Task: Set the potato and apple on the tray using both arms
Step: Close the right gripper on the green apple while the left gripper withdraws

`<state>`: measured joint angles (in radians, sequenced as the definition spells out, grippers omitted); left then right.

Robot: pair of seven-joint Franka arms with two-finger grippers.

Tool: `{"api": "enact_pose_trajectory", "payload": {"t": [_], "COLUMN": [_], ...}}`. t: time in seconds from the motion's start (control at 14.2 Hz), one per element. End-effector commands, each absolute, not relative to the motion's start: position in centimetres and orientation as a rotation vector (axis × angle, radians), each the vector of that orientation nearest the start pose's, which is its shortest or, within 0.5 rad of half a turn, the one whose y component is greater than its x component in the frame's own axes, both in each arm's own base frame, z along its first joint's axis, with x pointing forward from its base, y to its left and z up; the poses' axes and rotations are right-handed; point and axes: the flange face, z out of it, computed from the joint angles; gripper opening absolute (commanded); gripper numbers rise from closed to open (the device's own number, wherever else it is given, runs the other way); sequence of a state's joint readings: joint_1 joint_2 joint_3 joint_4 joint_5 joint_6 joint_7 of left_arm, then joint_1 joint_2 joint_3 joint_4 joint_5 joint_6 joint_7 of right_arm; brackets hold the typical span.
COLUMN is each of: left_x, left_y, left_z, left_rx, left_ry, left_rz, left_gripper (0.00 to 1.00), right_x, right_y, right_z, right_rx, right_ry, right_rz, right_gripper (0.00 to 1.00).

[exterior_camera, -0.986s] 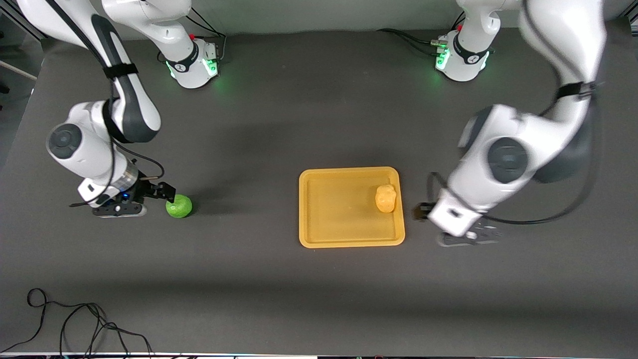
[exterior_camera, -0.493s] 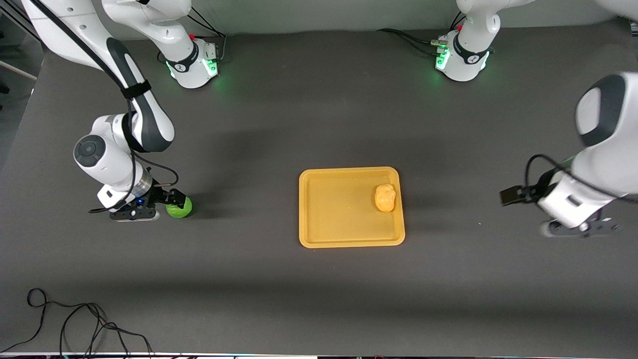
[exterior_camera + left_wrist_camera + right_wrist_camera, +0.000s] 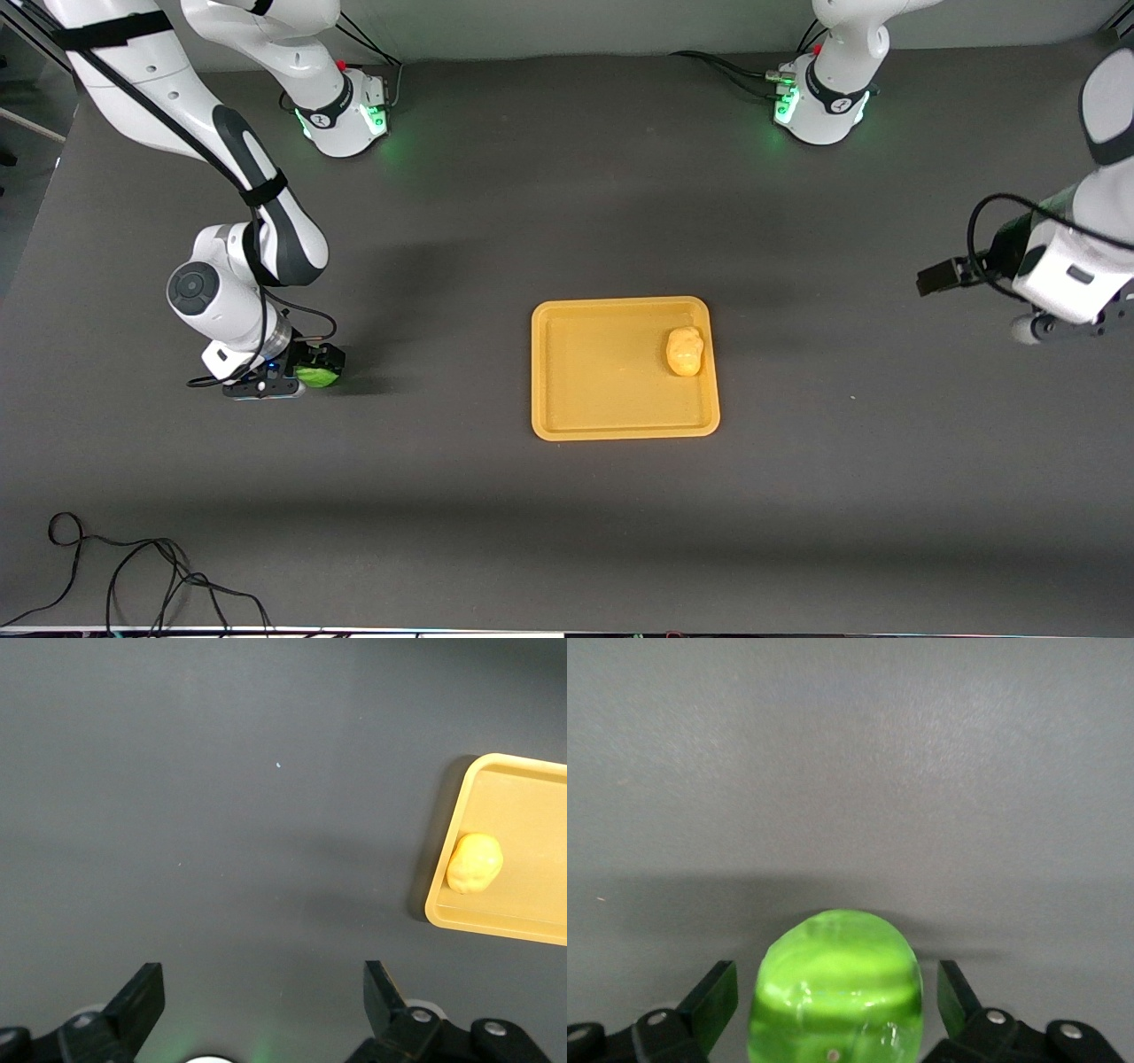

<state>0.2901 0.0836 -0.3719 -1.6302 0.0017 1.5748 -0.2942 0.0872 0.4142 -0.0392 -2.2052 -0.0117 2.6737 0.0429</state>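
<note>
- Your right gripper (image 3: 833, 1010) has its jaws spread, one finger (image 3: 713, 997) on each side of the apple (image 3: 835, 988), with a gap showing on both sides, so nothing is pinching yet.
- From the front, that right gripper (image 3: 306, 372) sits low at the table, toward the right arm's end, and the apple (image 3: 314, 376) peeks out green between the black fingers.
- The apple rests on the dark table (image 3: 443, 496), well apart from the tray (image 3: 602, 430).
- Your left gripper (image 3: 261, 1005) has its jaws spread wide too, holding nothing, and only bare table shows between its fingers (image 3: 142, 997).
- In the front view the left gripper (image 3: 1059, 323) is up in the air over the left arm's end of the table, well clear of the tray.
- The potato (image 3: 685, 351) lies in the tray, close against the rim on the side toward the left arm.
- Your left wrist camera catches the same potato (image 3: 474, 863) tucked by the tray's (image 3: 532, 930) edge.
- Look lower down in the front view: a loose black cable (image 3: 133, 567) curls on the table, nearer the camera than the apple.
</note>
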Motion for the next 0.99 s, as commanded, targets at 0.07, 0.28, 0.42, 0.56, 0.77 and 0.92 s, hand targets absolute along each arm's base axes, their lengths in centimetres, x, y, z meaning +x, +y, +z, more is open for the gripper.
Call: {"api": "enact_pose_trajectory", "payload": {"t": [0.07,0.28,0.42,0.56,0.77,0.92], "left_x": [56.2,54.2,54.3,54.8,54.7,54.8], "left_y": [-3.8,-6.2,-7.4,-7.1,-6.8,-5.6], "left_z": [56.5,57.4,57.4,57.3,57.5,57.4], "left_rx": [-3.109,-3.045,-3.047,-3.06,-3.065,-3.065], "left_ry": [-0.356,-0.513,-0.496,-0.501,-0.471,-0.481], "left_rz": [0.169,0.271,0.229,0.205,0.194,0.201], "left_gripper": [1.0,1.0,1.0,1.0,1.0,1.0], "right_x": [56.0,56.4,57.5,59.4,63.2,64.6], "right_y": [2.5,2.5,2.7,3.3,8.8,15.9], "right_z": [19.0,20.9,25.2,30.6,38.4,42.6], "right_rx": [-3.152,-3.151,-3.147,-3.143,-3.145,-3.152], "right_ry": [-0.017,-0.021,-0.022,-0.022,-0.018,0.031], "right_rz": [-0.089,-0.095,-0.119,-0.119,-0.03,-0.002], "right_gripper": [0.75,0.53,0.53,0.53,0.53,0.53]}}
